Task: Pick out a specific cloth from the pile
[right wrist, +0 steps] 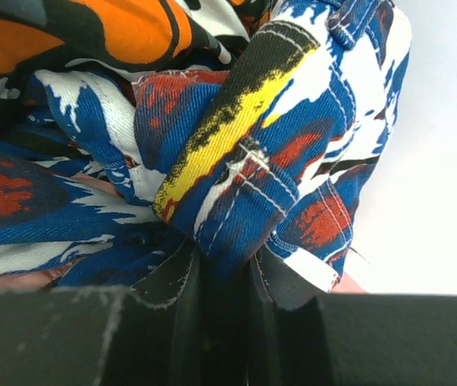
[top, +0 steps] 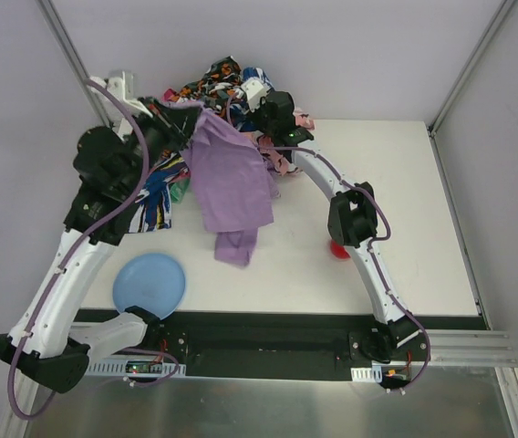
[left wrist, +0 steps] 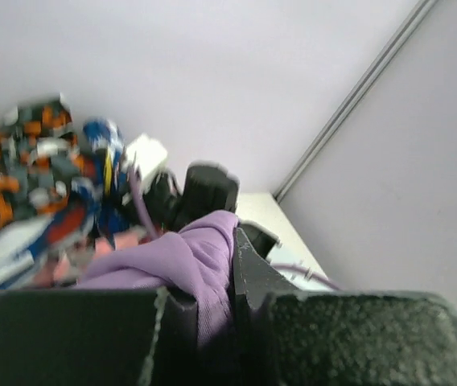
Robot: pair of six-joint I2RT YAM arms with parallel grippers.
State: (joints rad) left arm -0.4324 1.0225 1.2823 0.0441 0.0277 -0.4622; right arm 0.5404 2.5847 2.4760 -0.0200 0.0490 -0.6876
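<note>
We are peeling the cloth (top: pixel 232 178) — draping off the pile (top: pixel 215 80) onto the counter (top: pixel 405 228) — with the left end effector (left wrist: pixel 214 305) pinching it, the right end effector (right wrist: pixel 224 277) pinching a blue-white piece (right wrist: pixel 236 161); next, dragging it clear.

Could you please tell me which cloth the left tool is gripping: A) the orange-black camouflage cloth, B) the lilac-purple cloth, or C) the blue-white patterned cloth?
B: the left wrist view shows the lilac-purple cloth pinched between the fingers of the left tool.
</note>
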